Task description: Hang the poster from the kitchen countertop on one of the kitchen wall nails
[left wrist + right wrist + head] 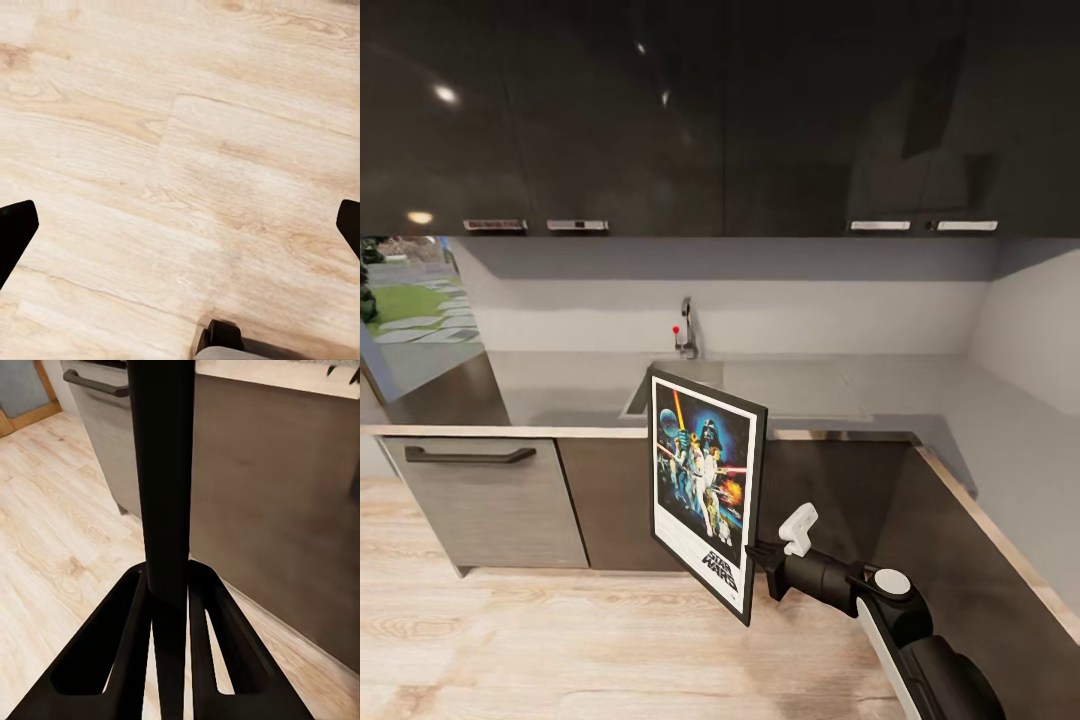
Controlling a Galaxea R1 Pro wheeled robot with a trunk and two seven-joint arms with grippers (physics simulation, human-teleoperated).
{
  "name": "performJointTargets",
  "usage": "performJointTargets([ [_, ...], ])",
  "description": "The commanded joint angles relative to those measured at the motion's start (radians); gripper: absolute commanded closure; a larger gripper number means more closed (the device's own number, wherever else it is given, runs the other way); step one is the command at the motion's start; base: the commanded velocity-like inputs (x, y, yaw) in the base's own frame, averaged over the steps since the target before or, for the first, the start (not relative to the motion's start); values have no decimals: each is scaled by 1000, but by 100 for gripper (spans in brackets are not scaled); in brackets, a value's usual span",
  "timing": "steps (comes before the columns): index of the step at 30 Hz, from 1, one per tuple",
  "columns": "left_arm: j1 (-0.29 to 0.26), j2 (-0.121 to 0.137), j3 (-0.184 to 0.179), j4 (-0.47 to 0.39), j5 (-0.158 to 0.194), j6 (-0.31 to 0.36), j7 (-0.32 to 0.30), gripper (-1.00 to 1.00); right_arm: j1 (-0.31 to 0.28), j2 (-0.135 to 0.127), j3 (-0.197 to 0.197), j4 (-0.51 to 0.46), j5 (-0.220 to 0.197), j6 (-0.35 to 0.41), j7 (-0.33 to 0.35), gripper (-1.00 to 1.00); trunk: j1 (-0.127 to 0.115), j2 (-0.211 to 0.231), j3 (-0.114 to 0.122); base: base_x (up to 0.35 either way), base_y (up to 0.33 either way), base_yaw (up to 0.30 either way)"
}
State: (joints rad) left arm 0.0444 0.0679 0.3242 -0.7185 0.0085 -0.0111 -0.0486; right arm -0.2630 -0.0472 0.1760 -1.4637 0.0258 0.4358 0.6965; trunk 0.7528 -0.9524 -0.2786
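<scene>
Right gripper [760,556] pinches the poster [705,490] by its edge, clear of the countertop [920,400] — thin hold, likely to swing or slip in transit.

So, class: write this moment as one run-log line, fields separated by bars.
phase: carrying | right gripper: jaws shut on poster edge, held upright off kitchen countertop | left gripper: open, over wood floor | hung: not yet
</scene>
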Motion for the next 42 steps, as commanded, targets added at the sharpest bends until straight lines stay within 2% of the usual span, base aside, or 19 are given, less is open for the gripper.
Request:
performJointTargets([
  [1, 0, 0, 3, -1, 1, -1, -5, -100, -1, 0, 0, -1, 0, 7, 5, 100, -4, 6, 2, 0, 0, 0],
  [42, 0, 0, 1, -1, 1, 0, -5, -100, -1, 0, 0, -1, 0, 7, 5, 100, -161, 293, 131, 0, 0, 0],
])
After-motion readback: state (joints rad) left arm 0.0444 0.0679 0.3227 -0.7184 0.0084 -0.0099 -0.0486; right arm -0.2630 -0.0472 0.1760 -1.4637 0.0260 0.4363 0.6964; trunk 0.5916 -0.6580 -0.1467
